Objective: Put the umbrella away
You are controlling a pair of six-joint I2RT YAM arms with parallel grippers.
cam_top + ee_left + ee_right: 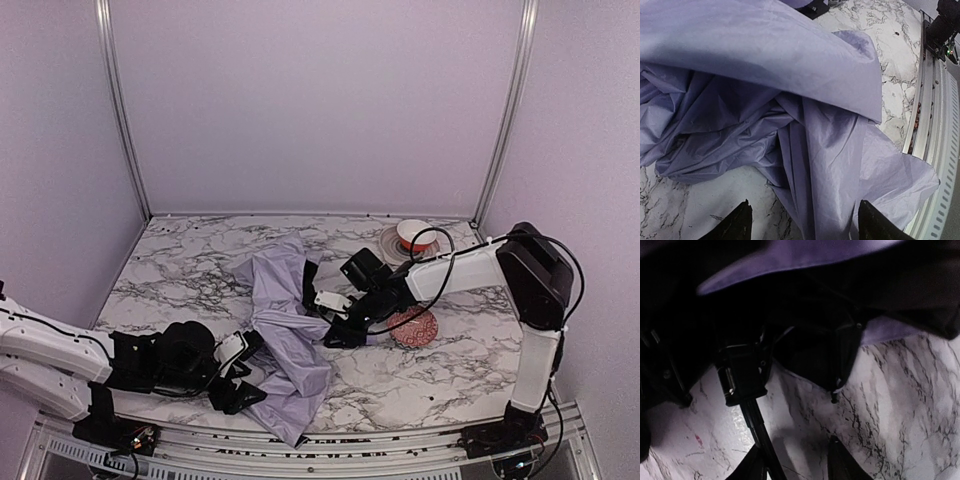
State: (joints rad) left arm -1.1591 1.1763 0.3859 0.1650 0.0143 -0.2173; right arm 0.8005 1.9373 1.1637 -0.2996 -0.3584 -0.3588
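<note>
left wrist | umbrella (765, 100) fabric lies between left pincer (805, 222) tips

- I see the umbrella (287, 335) lying collapsed mid-table (180, 270), its lavender fabric crumpled and trailing to the near edge.
- My left gripper (243, 368) sits low against the fabric's left side.
- My right gripper (335, 322) reaches in at the umbrella's right side, among black ribs.
- A red patterned bowl (415, 328) lies just beside that arm; another bowl (413, 236) stands on a plate (388, 243) behind.
</note>
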